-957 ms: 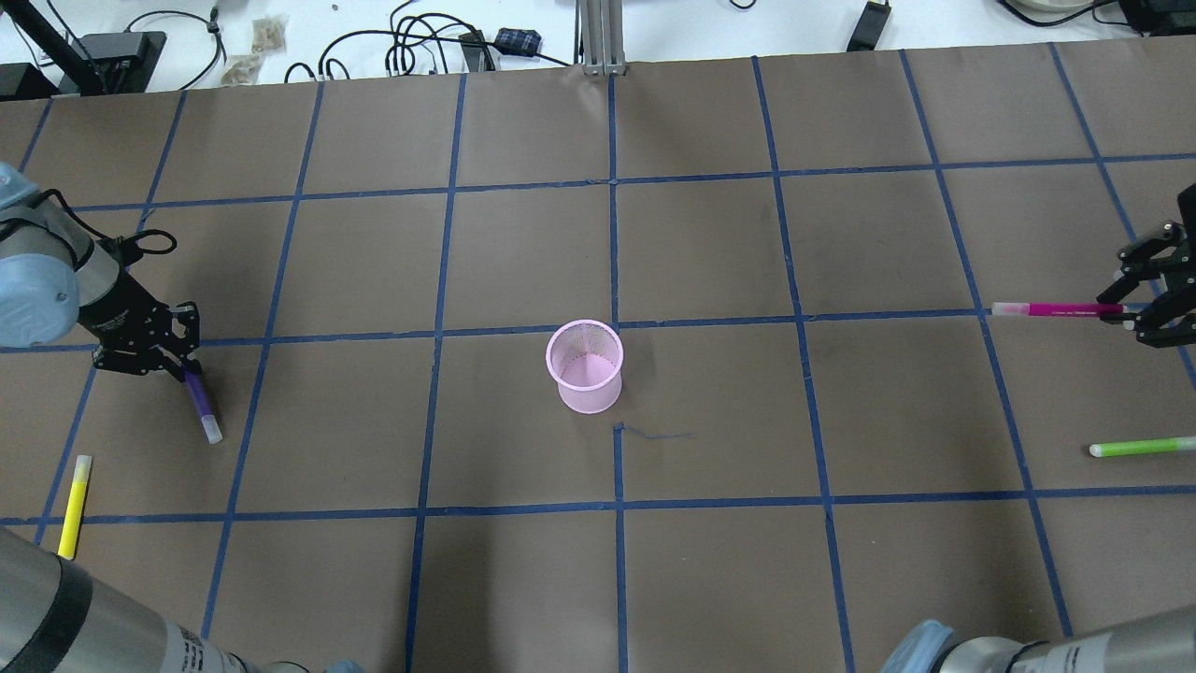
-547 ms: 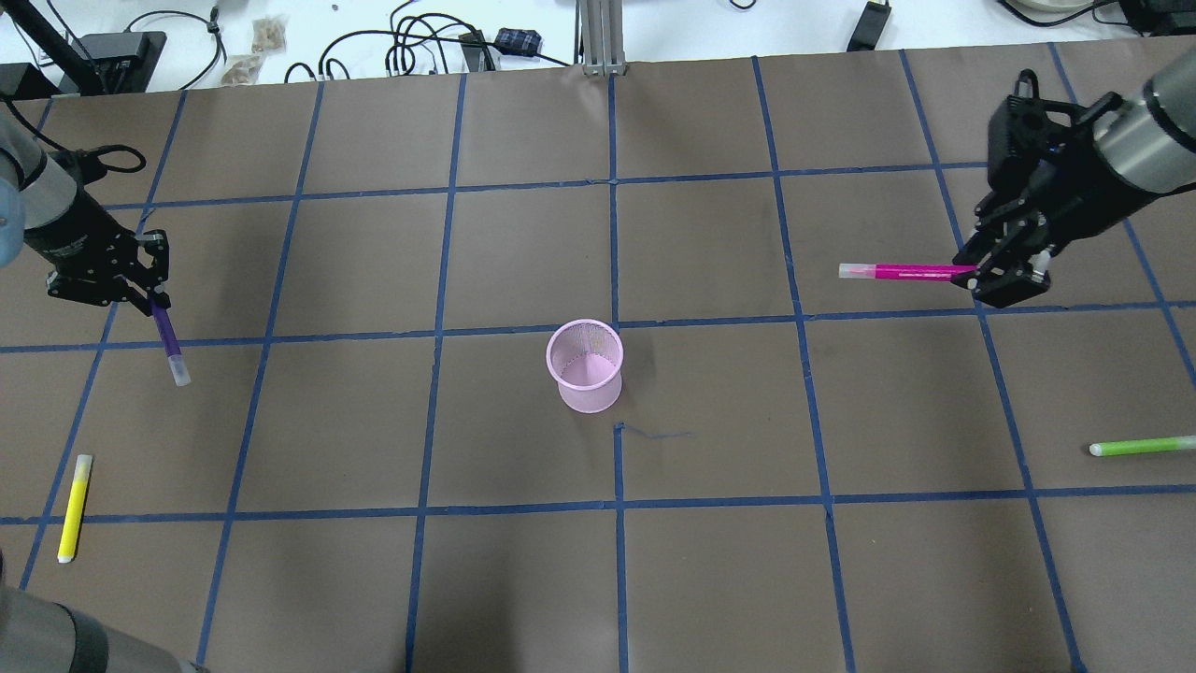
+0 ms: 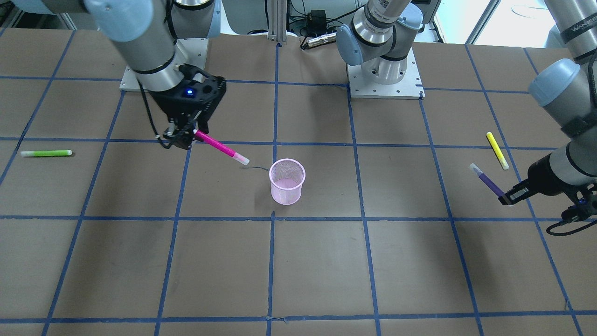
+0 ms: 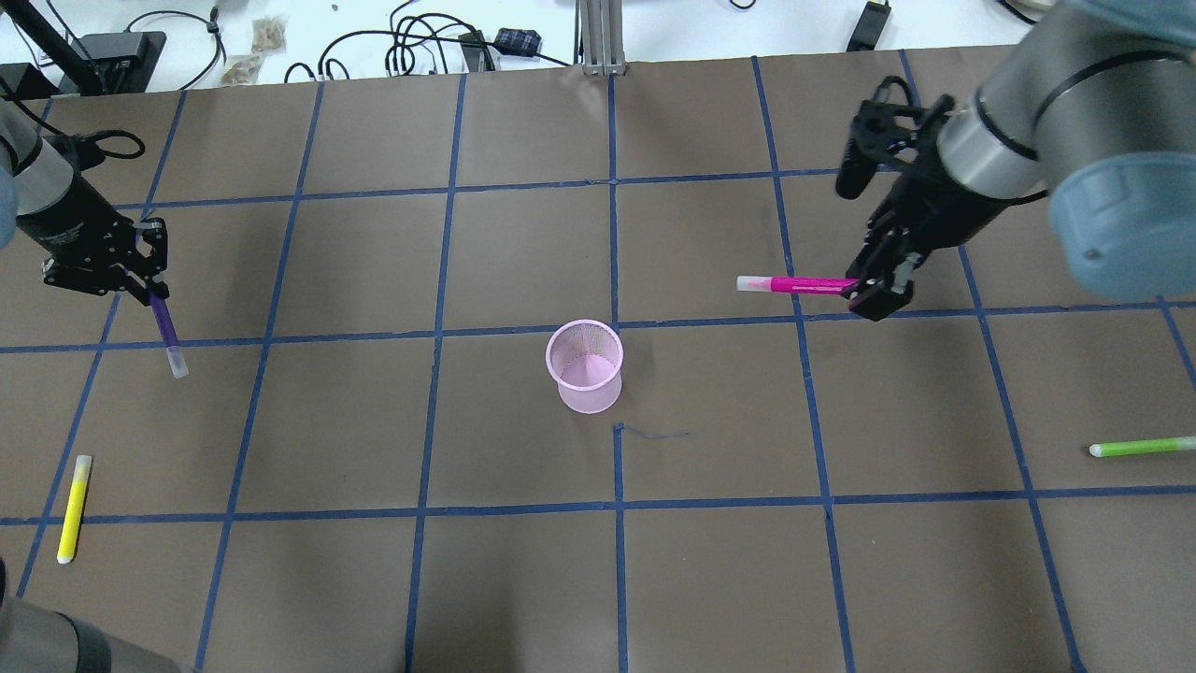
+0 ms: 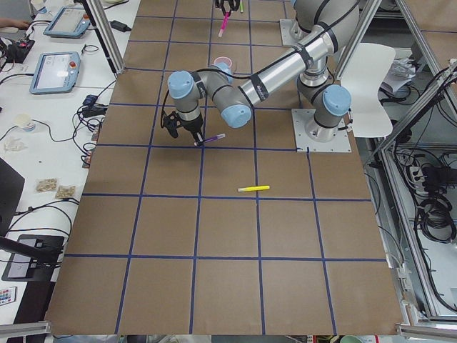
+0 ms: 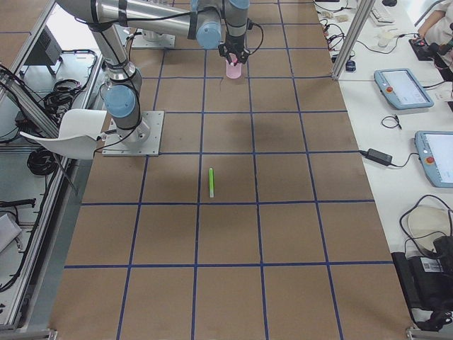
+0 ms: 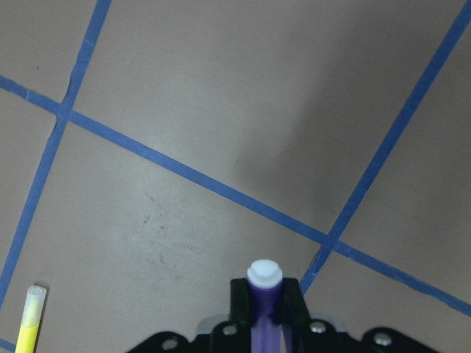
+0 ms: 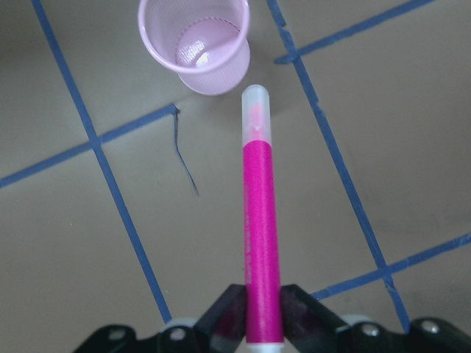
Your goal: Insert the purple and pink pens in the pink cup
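Light was bright, even and diffuse, falling from above, so shadows on the brown table (image 4: pixel 523 579) were soft-edged smudges rather than hard outlines. The pink cup (image 3: pixel 287 182) threw only a faint patch to its left in the front-facing view. The white bench (image 4: pixel 280 37) at the far edge of the overhead view was nearly blown out. A small blue lamp (image 3: pixel 189 92) glowed on the right gripper (image 3: pixel 183 138). In the wrist views the pink pen (image 8: pixel 261 220) was crisp, with a glint in the cup's bottom, while the purple pen (image 7: pixel 263 309), close to the lens, was slightly soft. Both side views were coarse in far detail.
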Tool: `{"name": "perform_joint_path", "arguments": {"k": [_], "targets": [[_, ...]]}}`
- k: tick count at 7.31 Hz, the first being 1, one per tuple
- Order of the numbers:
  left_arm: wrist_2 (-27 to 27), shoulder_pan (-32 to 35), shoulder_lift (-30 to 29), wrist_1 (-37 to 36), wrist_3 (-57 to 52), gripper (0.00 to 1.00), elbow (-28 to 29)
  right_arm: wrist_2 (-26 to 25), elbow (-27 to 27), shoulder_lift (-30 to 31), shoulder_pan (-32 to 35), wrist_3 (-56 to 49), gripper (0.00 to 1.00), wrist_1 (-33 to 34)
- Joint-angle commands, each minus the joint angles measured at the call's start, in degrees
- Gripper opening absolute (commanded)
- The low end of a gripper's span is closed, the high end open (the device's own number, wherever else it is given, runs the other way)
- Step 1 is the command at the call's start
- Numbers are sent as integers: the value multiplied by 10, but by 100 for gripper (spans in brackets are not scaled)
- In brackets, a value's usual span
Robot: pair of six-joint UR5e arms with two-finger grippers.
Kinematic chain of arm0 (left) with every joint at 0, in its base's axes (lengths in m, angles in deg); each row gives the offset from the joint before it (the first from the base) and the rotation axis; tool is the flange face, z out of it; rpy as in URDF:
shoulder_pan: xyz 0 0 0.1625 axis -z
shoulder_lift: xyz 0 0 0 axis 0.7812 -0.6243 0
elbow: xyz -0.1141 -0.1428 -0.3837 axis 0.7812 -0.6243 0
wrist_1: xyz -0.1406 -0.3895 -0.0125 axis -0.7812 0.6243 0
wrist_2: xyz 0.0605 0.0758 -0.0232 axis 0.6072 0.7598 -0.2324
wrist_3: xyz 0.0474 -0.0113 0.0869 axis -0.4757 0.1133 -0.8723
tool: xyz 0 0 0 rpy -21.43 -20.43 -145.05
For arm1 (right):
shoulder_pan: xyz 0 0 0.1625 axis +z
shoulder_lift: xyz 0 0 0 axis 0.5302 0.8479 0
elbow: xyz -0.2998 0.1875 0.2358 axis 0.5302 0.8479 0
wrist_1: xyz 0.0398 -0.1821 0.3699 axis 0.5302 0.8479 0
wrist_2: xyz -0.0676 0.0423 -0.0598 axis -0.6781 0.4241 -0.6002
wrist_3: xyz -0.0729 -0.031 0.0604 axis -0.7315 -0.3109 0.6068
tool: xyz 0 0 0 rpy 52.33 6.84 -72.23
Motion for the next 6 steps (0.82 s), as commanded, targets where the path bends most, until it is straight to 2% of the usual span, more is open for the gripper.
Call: {"name": "perform_joint_path", "arguments": {"k": [1,3,5,6], "targets": [[0,0,1,0,-1,0,0,-89,4,-38,113,74,7,53],[-2,0,1,-1,-1,0,1,-165,18,-76,171,84,7,67],[-3,-1,1,-1,-1,0,1,-174,59,-133,190,95,9,70],[-3,-1,0,-2,-1,0,1,-174,79,-162,200,92,14,70]]}}
